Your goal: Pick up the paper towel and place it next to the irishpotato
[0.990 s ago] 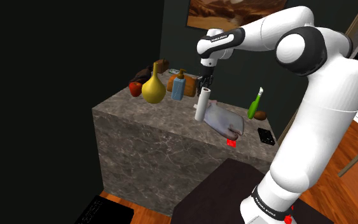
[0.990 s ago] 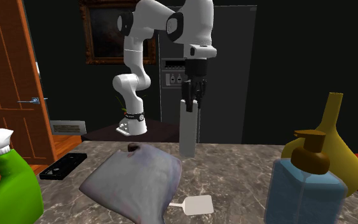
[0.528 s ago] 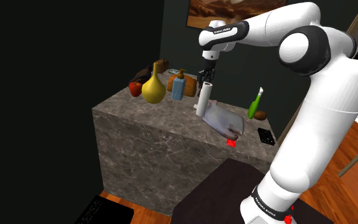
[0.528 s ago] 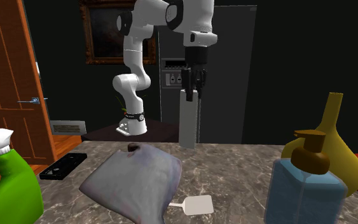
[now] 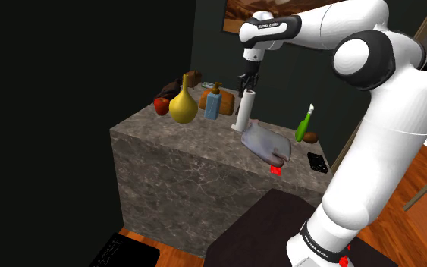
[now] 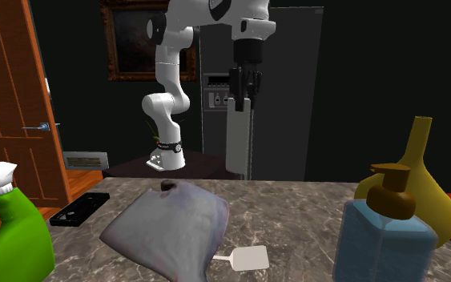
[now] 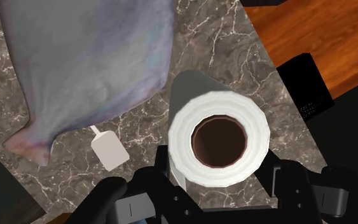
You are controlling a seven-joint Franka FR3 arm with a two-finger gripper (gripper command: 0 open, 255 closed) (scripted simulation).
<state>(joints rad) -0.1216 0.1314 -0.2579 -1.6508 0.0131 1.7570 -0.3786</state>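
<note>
The paper towel roll is grasped at its top end by the gripper, whose jaws are clenched on it. It is held upright, just clear of the marble counter. In the wrist view the roll's brown core is seen between the fingers. A grey pillow is laid just beside the roll. The potato is set toward the shoulder view's right, beside a green bottle and well apart from the roll.
</note>
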